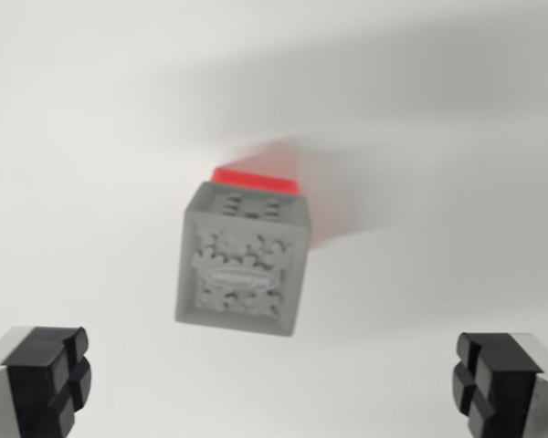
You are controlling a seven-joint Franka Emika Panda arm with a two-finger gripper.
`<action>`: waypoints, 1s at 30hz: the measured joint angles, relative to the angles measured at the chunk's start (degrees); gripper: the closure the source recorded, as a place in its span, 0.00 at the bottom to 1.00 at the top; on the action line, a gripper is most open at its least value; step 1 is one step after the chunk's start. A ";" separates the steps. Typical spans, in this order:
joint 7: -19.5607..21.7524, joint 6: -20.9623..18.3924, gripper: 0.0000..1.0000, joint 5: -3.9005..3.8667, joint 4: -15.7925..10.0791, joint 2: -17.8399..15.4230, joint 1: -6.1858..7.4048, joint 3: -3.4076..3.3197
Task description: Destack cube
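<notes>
Grey plastic cube with embossed puzzle pattern [242, 265] was seen stacked on a red block [256, 178], on the white table [91, 137]. The gripper [274, 379] was spread wide, with nothing held, hovering above the stack. Approach step was judged in hand; descent and closure around the grey cube would be required next.

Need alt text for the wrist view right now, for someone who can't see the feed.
A grey cube sits stacked on a red cube, seen from above on a white table. The open claw hangs over it, its black fingertips at the bottom corners, touching nothing. The picture is slightly blurred.
</notes>
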 joint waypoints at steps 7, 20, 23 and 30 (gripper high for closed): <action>4.58 4.77 0.00 0.05 -3.44 0.75 1.12 0.11; 9.05 13.23 0.00 0.06 -6.40 5.80 2.43 0.11; 9.09 14.70 0.00 0.06 -6.40 7.36 2.44 0.08; 9.20 17.87 0.00 0.01 -6.21 10.62 2.48 -0.02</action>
